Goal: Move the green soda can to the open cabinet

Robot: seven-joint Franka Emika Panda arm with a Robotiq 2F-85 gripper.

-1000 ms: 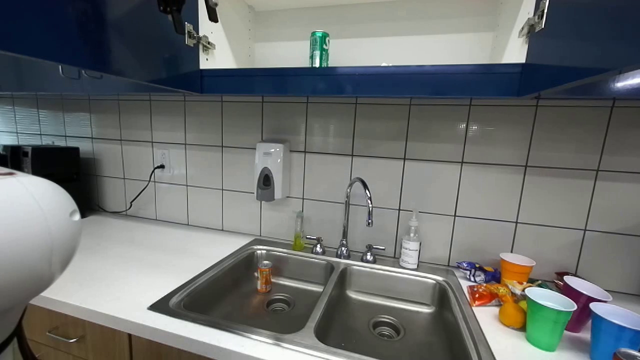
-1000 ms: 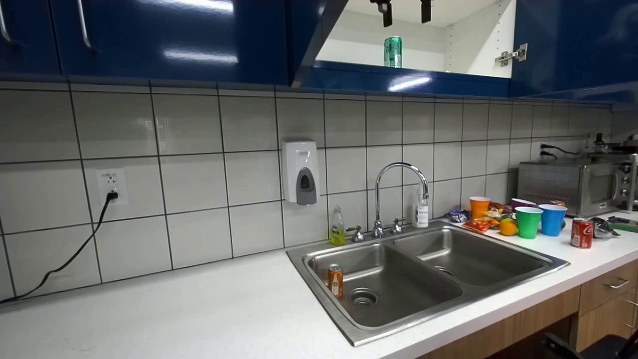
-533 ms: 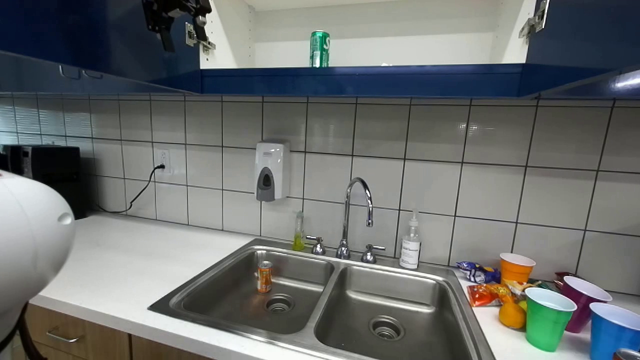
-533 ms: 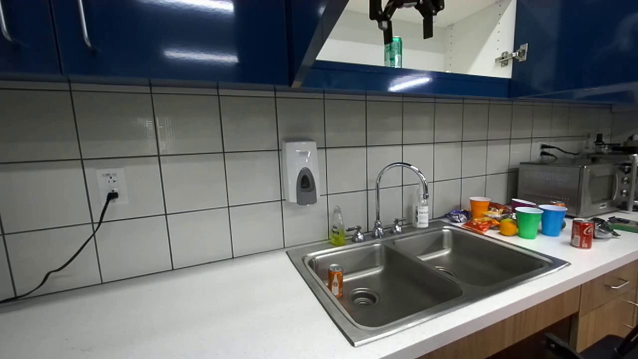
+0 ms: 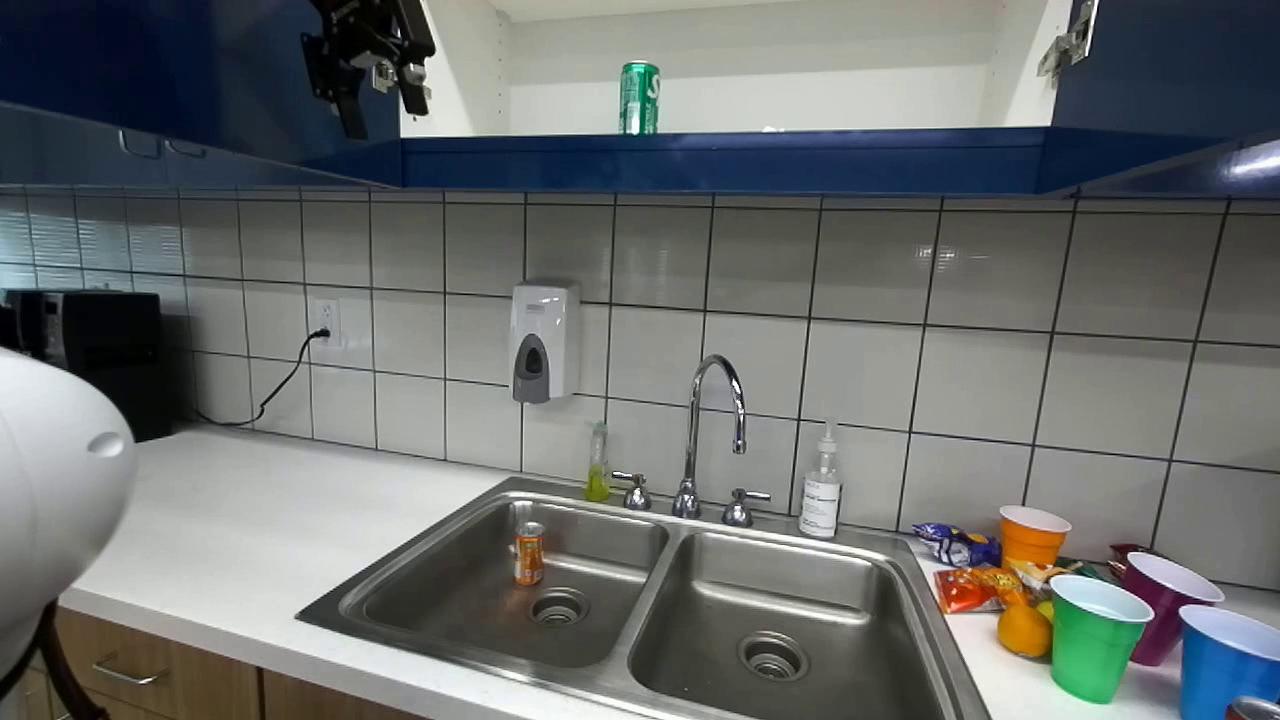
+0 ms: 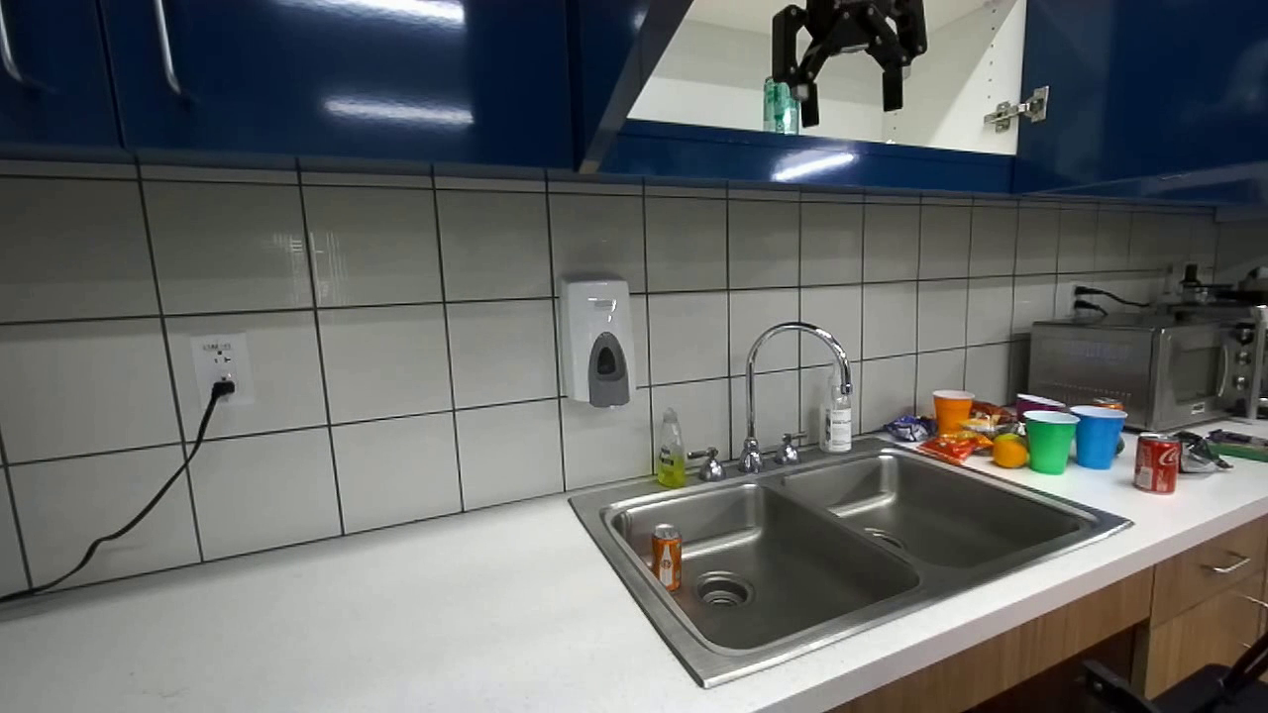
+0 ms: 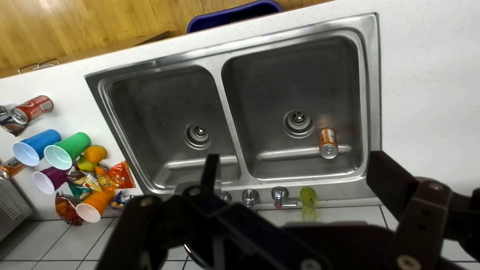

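The green soda can (image 5: 639, 98) stands upright on the floor of the open cabinet (image 5: 820, 95), just behind its blue lower edge. In an exterior view the can (image 6: 775, 111) is partly covered by a finger of my gripper (image 6: 851, 102), which hangs in front of the cabinet opening (image 6: 693, 104). Seen in an exterior view, my gripper (image 5: 384, 112) is by the cabinet's side, apart from the can. Its fingers are spread wide with nothing between them. Over the sink, the wrist view shows my gripper (image 7: 294, 167) pointing down; the can is out of that view.
Below is a double sink (image 7: 227, 101) with an orange can (image 7: 328, 143) in one basin and a tall faucet (image 5: 716, 400) behind. Cups, snack bags and an orange fruit (image 7: 95, 153) crowd the counter beside it. Cabinet doors (image 6: 1109, 89) stand swung out on both sides.
My gripper has come down into both exterior views, most recently also shifting a little to the right in each. Its fingers stay spread. The green can has not moved.
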